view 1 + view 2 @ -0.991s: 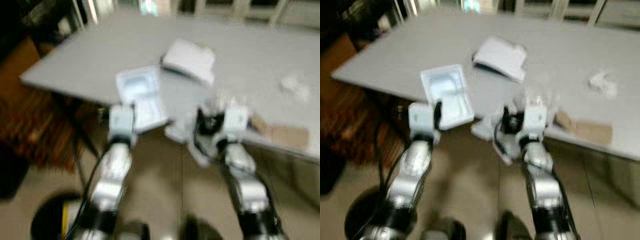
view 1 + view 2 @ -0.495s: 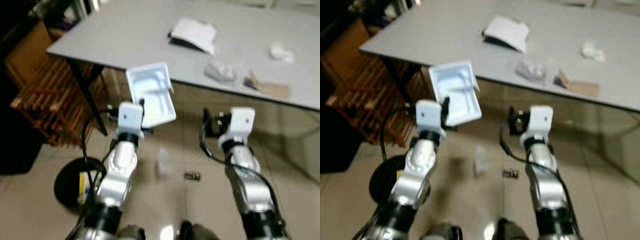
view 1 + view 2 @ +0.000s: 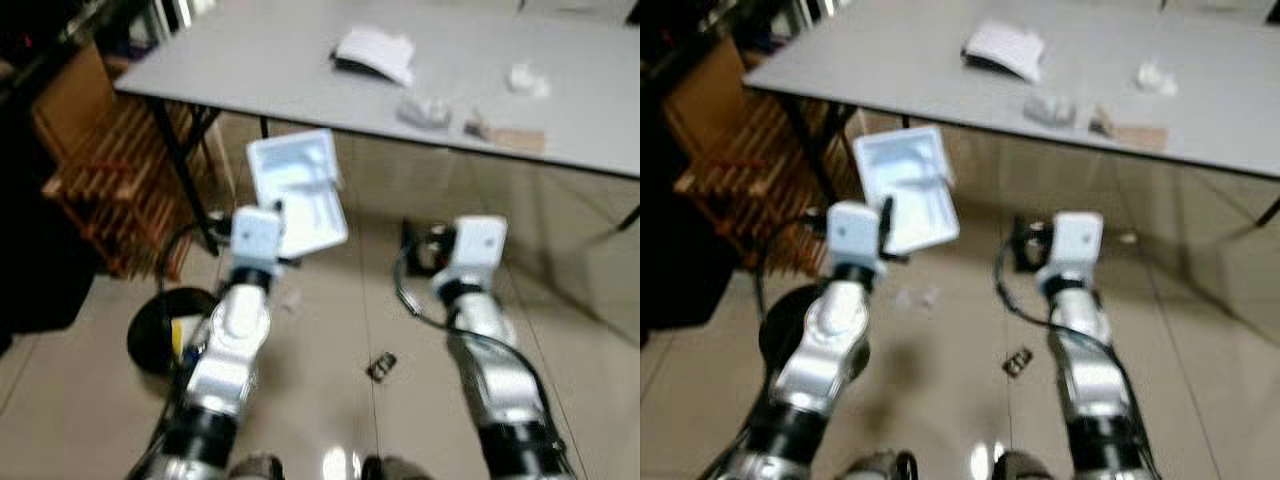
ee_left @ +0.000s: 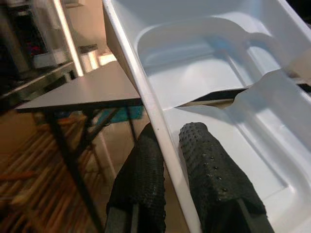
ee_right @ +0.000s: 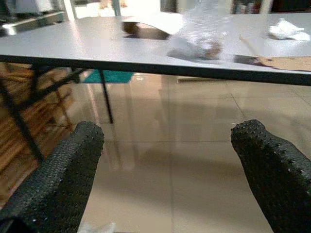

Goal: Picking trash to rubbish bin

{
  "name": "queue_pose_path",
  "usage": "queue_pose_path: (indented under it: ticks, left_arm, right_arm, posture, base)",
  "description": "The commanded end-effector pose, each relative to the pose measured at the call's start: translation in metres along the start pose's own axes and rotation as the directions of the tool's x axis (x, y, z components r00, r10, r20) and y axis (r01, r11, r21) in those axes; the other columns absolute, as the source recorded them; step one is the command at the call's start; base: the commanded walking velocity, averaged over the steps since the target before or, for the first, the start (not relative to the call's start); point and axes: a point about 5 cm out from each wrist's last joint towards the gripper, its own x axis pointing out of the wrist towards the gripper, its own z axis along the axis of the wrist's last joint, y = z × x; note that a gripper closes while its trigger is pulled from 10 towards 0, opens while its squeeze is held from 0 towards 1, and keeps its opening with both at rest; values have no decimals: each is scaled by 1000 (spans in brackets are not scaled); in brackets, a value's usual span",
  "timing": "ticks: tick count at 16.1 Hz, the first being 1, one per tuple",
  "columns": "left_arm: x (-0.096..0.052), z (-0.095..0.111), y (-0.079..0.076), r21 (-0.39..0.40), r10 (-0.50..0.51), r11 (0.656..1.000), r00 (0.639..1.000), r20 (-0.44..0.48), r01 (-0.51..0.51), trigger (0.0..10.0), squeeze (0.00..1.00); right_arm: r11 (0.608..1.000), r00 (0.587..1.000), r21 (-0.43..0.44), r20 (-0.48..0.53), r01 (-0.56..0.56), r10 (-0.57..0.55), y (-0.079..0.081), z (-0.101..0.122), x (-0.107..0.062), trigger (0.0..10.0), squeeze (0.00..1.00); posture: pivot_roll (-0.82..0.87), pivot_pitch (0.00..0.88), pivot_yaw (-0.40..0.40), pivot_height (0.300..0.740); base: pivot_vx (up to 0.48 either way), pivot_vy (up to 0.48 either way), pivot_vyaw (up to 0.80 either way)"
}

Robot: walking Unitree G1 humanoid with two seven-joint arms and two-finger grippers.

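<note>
A grey table [image 3: 250, 60] carries a folded white box [image 3: 372, 50], clear plastic wrap [image 3: 422, 110] and a cardboard scrap [image 3: 510, 138]. A black bin [image 3: 160, 330] stands on the floor. The left gripper [image 4: 171, 160] pinches a white foam tray's [image 3: 297, 190] wall, held up in front of the table; the right gripper [image 5: 170, 170] is spread, holding nothing

Head stereo pair looks steeply down past both arms; wrist cameras face forward, sharing the grey table [image 3: 250, 60].

White plastic tray [image 3: 296, 190], grey table [image 3: 250, 60], black rubbish bin [image 3: 160, 335], beige glossy floor tiles [image 3: 570, 300].
</note>
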Motion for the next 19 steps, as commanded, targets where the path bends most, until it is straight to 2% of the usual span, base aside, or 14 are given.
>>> queue_pose_path:
  ticks: [1, 6, 19]
  left_arm:
    - [0, -1, 0, -6, 10, 1000, 1000, -4, -10, 10000, 0]
    - [1, 1, 0, -16, 8, 1000, 1000, 1, -8, 10000, 0]
    - [1, 1, 1, -8, 6, 1000, 1000, -3, -6, 10000, 0]
  right_arm:
    - [1000, 1000, -5, 6, 0, 0, -2, 3, 0, 10000, 0]
    - [1000, 1000, -11, 3, -21, 21, 0, 3, 0, 10000, 0]
    - [997, 998, -31, -23, -67, 66, 6, -2, -2, 10000, 0]
  posture:
    - [-56, 161, 30, 740]
    - [-52, 160, 30, 740]
    - [-51, 163, 34, 740]
  base:
    - [0, 0, 0]
    - [0, 0, 0]
    - [0, 0, 788]
